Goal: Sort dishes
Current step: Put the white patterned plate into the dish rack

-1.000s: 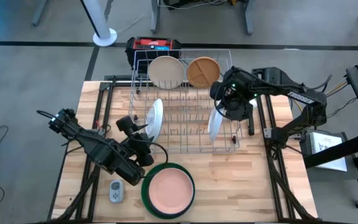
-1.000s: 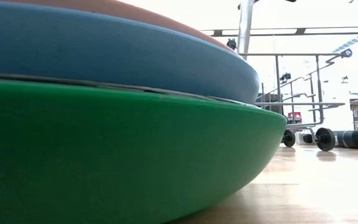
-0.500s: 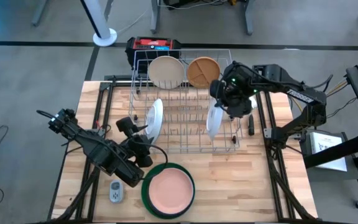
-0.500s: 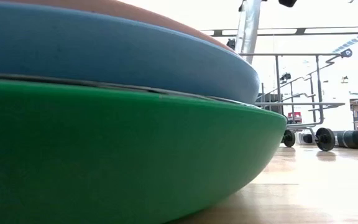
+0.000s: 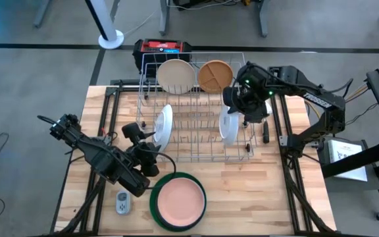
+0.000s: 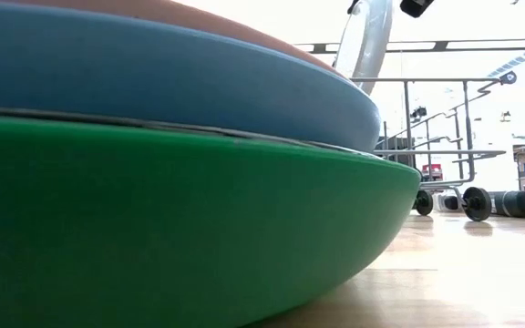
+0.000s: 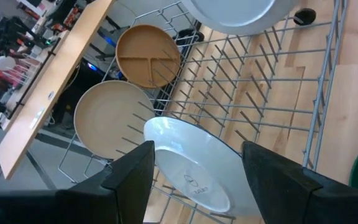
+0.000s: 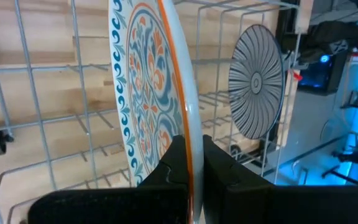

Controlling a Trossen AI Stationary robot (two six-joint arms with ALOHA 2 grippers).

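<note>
robotics lab | grey concrete floor | metal-frame wheeled benches | light wooden table | white pedestal fan

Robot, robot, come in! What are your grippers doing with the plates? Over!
Right gripper shut on patterned plate, above wire rack. Left gripper open, facing white plate standing in rack. Nothing blocking.

High view looks straight down; low view sits tight against green plate; both wrist views share wire rack.

A grey floor surrounds the light wooden table. At eleven o'clock stands a white fan base.
</note>
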